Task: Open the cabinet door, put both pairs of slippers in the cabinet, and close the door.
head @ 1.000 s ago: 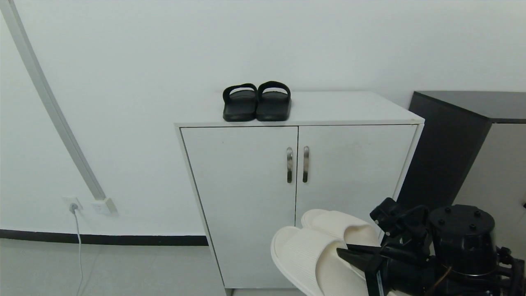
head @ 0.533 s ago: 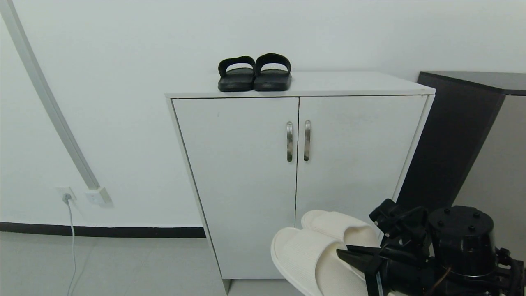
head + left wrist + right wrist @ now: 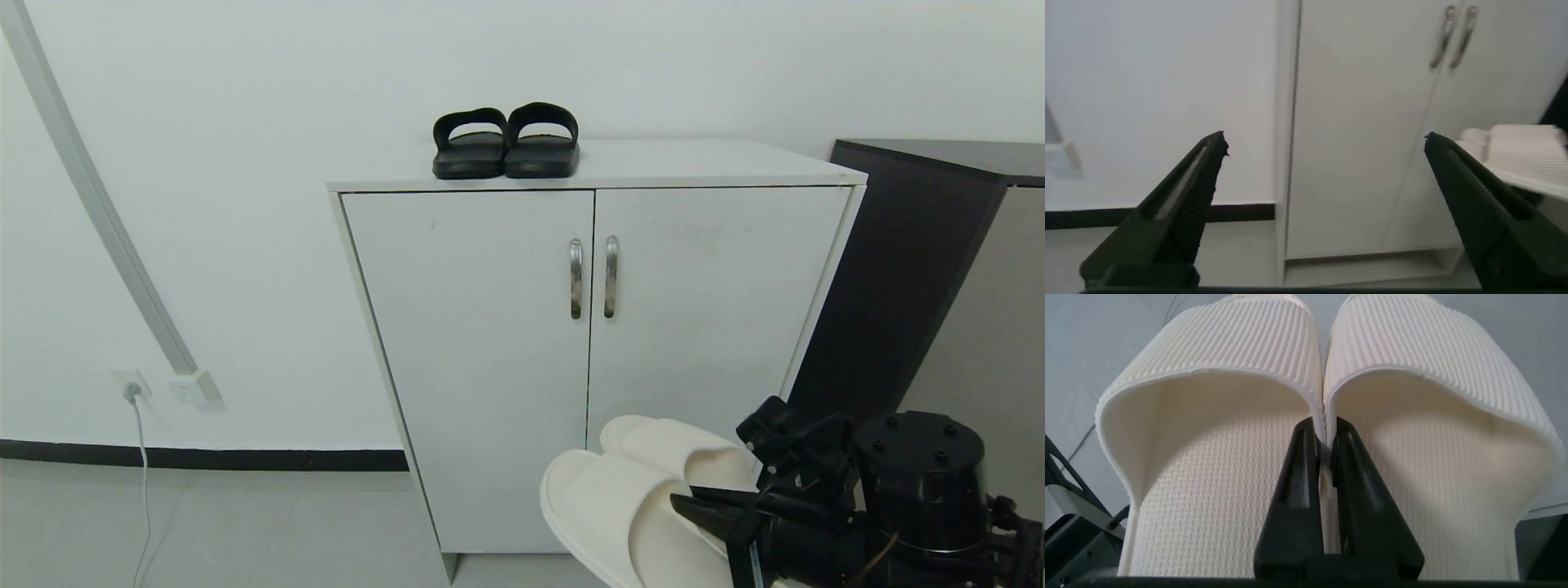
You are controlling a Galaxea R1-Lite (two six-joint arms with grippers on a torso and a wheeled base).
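Observation:
A white two-door cabinet [image 3: 490, 359] stands against the wall, both doors shut, with two metal handles [image 3: 576, 278] at the middle seam. A pair of black slippers [image 3: 506, 142] sits on its top, left of centre. My right gripper [image 3: 694, 502] is low in front of the right door, shut on a pair of white slippers [image 3: 629, 498]; its fingers [image 3: 1315, 469] pinch the two inner edges together, the white slippers [image 3: 1323, 416] side by side. My left gripper [image 3: 1327, 163] is open, facing the cabinet [image 3: 1372, 122] with nothing between its fingers.
A dark cabinet [image 3: 922, 269] stands right beside the white one. Left of it is bare wall with a slanted cable duct [image 3: 90, 196], a socket and cord [image 3: 131, 392], and open grey floor below.
The head view has shifted, so the cabinet looks higher and closer than one second ago. The right gripper and the white slippers keep the same place in the picture.

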